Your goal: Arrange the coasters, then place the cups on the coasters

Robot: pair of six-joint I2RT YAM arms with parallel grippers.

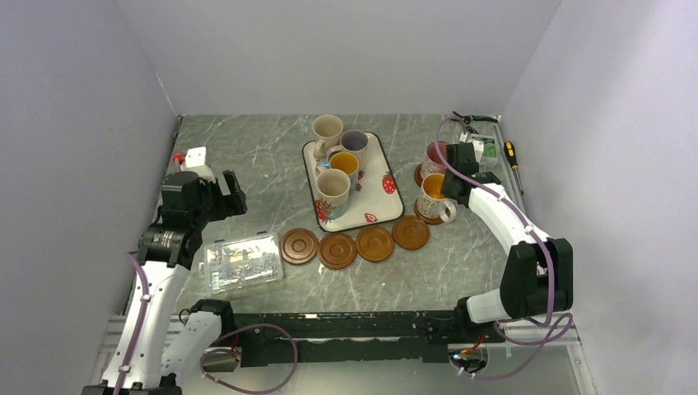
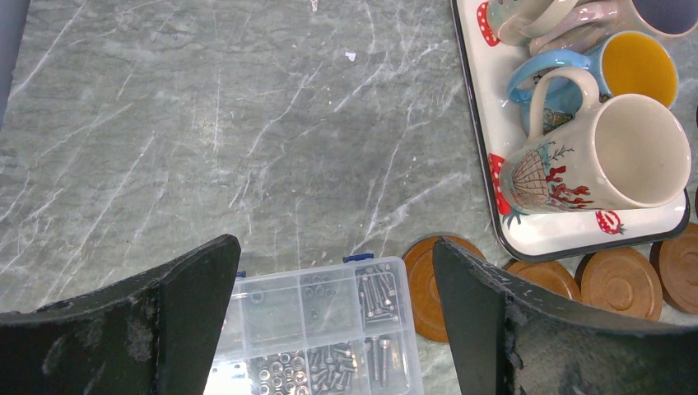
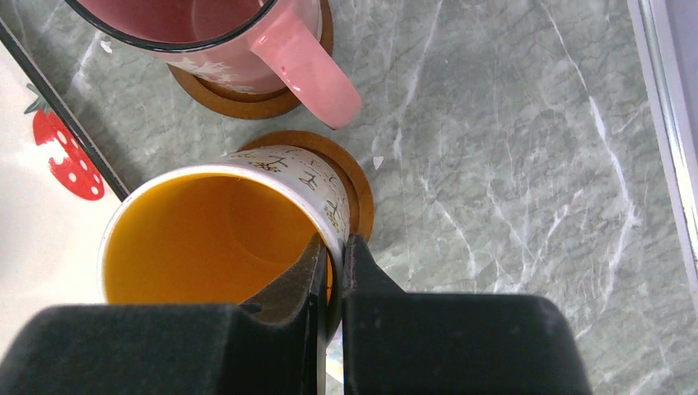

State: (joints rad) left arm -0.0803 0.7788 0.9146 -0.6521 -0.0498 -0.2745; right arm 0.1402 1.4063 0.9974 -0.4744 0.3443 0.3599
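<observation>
Several dark-brown coasters (image 1: 337, 250) lie in a row in front of the strawberry tray (image 1: 392, 197). Several cups stand on the tray, among them a cream one (image 1: 332, 191) and an orange-inside one (image 1: 345, 163). A pink cup (image 3: 222, 33) stands on its own coaster (image 3: 280, 103) at the right. Beside it an orange-inside cup (image 3: 206, 239) sits on another coaster (image 3: 355, 193). My right gripper (image 3: 333, 247) is shut on this cup's rim, one finger inside and one outside. My left gripper (image 2: 333, 251) hangs open over the clear box, holding nothing.
A clear plastic box (image 2: 329, 329) of screws and nuts lies at the left, beside the leftmost coaster (image 2: 424, 284). A screwdriver (image 1: 512, 153) and small parts lie at the back right by the wall. A white part of my left arm sits at the far left.
</observation>
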